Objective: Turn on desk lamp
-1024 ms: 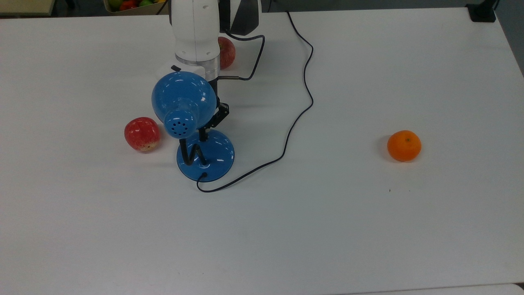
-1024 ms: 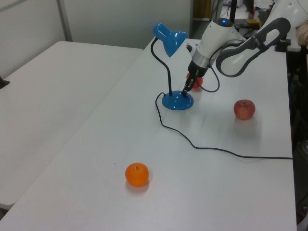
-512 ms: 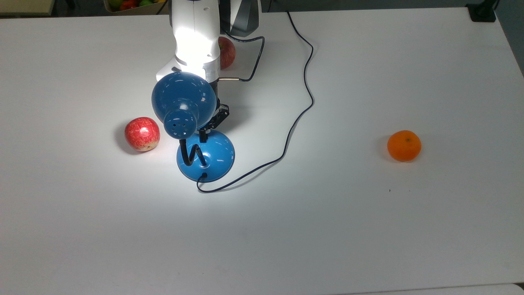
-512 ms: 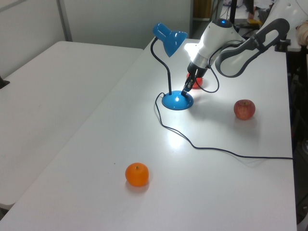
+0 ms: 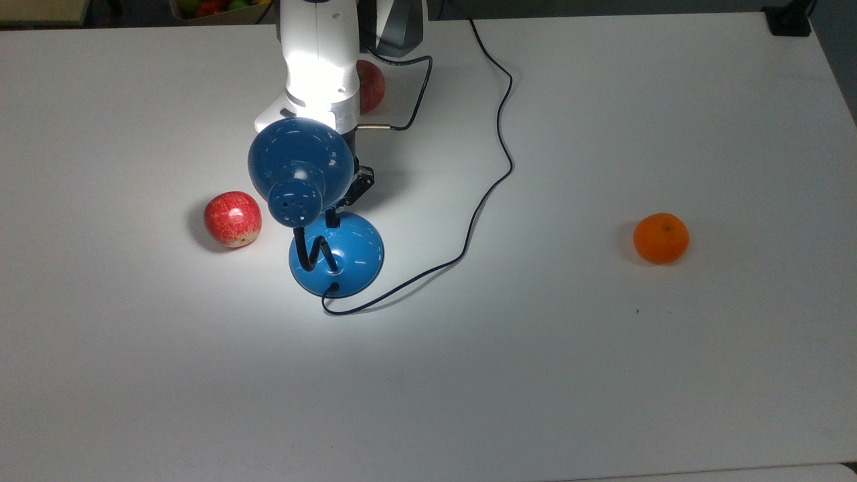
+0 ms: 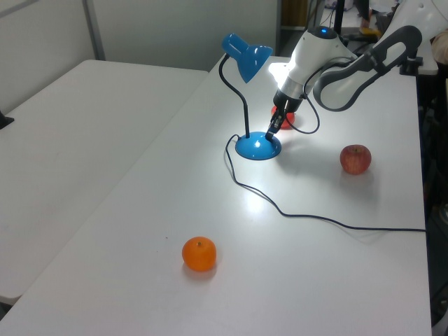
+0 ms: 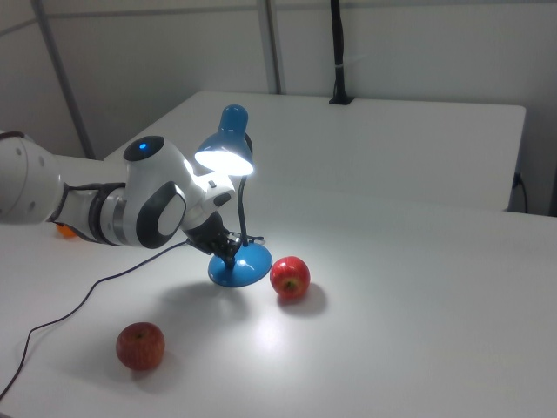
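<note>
The blue desk lamp (image 5: 301,161) stands on the white table (image 5: 602,375) and is lit, its shade glowing (image 7: 224,157) and casting a bright pool around it. Its round base (image 5: 355,251) carries the black bendy neck, and the thin black cord (image 5: 499,120) runs off toward the far edge. My gripper (image 5: 333,216) is shut, its tip at the base's far rim beneath the shade. The left view has that tip (image 6: 269,131) just over the base (image 6: 257,147). Its narrow tip (image 7: 230,255) also points down at the base in the right view.
One red apple (image 5: 232,218) lies just to the top view's left of the lamp. A second apple (image 5: 372,84) sits behind my arm. An orange (image 5: 661,237) rests far to the top view's right. The cord loops across the table between lamp and orange.
The lamp was dark one second ago and has been lit since half a second ago. My gripper tip has stayed at the base, lifting only slightly.
</note>
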### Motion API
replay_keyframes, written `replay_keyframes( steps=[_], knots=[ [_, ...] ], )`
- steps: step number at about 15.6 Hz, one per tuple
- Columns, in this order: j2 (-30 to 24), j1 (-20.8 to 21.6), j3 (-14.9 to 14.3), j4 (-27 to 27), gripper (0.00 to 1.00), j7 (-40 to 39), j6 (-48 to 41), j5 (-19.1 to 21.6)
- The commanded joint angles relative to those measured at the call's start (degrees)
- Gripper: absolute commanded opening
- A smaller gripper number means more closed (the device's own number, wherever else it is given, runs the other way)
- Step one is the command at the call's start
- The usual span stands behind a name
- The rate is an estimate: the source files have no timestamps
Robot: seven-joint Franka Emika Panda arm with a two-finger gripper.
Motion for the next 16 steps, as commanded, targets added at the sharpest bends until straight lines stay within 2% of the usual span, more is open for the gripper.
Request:
replay_keyframes(
  steps=[1, 8, 12, 16],
  knots=[
    [-5.7, 0.2, 0.1, -0.4, 0.0, 0.8, -11.7, -0.4],
    [-14.0, 2.8, 0.1, 0.5, 0.0, 1.7, -33.5, -0.4],
    [-16.1, 3.3, 0.1, 9.1, 0.0, 1.8, -48.1, 0.1],
    [-16.0, 4.7, 0.1, 17.8, 0.03, 2.0, -58.5, 0.6]
  ],
)
